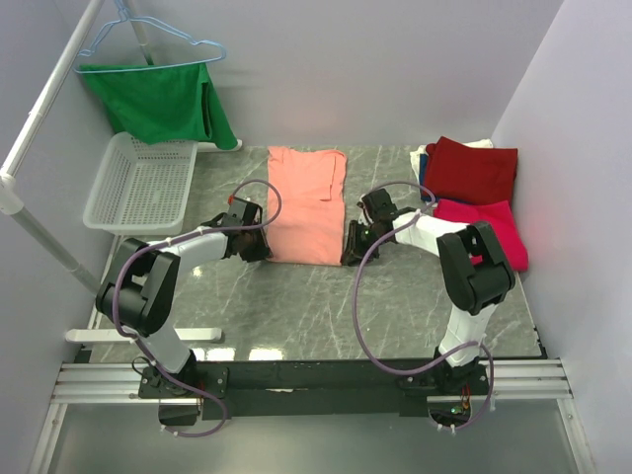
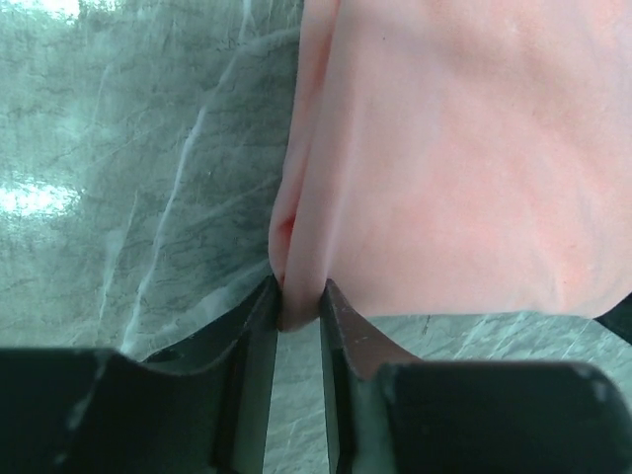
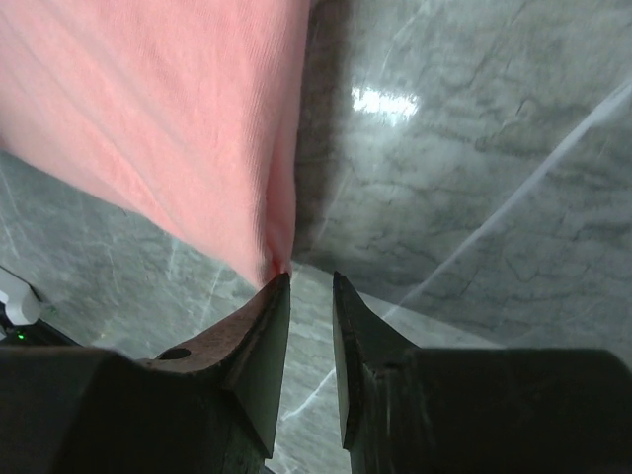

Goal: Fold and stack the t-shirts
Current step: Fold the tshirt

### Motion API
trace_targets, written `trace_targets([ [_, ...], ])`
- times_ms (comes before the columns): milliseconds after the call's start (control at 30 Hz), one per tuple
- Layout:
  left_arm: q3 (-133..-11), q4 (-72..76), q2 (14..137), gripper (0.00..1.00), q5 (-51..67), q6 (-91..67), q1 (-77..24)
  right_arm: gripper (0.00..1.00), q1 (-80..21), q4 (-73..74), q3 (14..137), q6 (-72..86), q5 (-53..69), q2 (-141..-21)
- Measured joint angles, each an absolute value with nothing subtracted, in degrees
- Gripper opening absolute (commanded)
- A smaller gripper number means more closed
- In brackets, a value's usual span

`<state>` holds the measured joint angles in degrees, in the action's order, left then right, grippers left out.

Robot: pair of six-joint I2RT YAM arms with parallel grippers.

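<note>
left end effector and right end effector are seen from above, lowered to the 2 near corners of the salmon-pink t-shirt, which lies partly folded mid-desk. both arms are stretched forward and low. the dark red t-shirt and crimson-pink t-shirt are piled at the right.

in the left wrist view, a bunched hem corner is pinched between the fingers. the cloth is judged light, limp and liable to slip, so corners are best taken.

in the right wrist view, the jaws stand slightly apart with nothing between them; the shirt corner meets 1 fingertip.
</note>
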<state>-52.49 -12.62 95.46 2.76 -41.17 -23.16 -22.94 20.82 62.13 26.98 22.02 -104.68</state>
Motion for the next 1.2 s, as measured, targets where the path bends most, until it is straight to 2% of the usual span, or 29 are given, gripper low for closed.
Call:
trace_targets([
  [133, -52.45, -12.64, 95.5, 0.33, 2.5, -41.19, -23.16, 0.32, -24.18, 21.65, 61.6, 26.68, 20.64, -103.04],
  [233, -52.4, -12.71, 95.5, 0.3, 1.74, -41.17, -23.16, 0.32, -25.19, 22.31, 61.6, 26.28, 19.75, -101.38],
  [333, -52.23, -12.71, 95.5, 0.11, 1.58, -41.12, -23.16, 0.33, -25.67, 22.7, 61.6, 26.0, 19.07, -99.7],
  [367, -52.1, -12.69, 95.5, 0.01, 1.54, -41.08, -23.16, 0.33, -25.76, 22.72, 61.6, 25.93, 19.0, -99.24],
  [1200, -51.75, -12.71, 95.5, 0.01, 1.23, -41.21, -23.16, 0.35, -26.3, 21.74, 61.76, 25.8, 20.38, -102.26],
])
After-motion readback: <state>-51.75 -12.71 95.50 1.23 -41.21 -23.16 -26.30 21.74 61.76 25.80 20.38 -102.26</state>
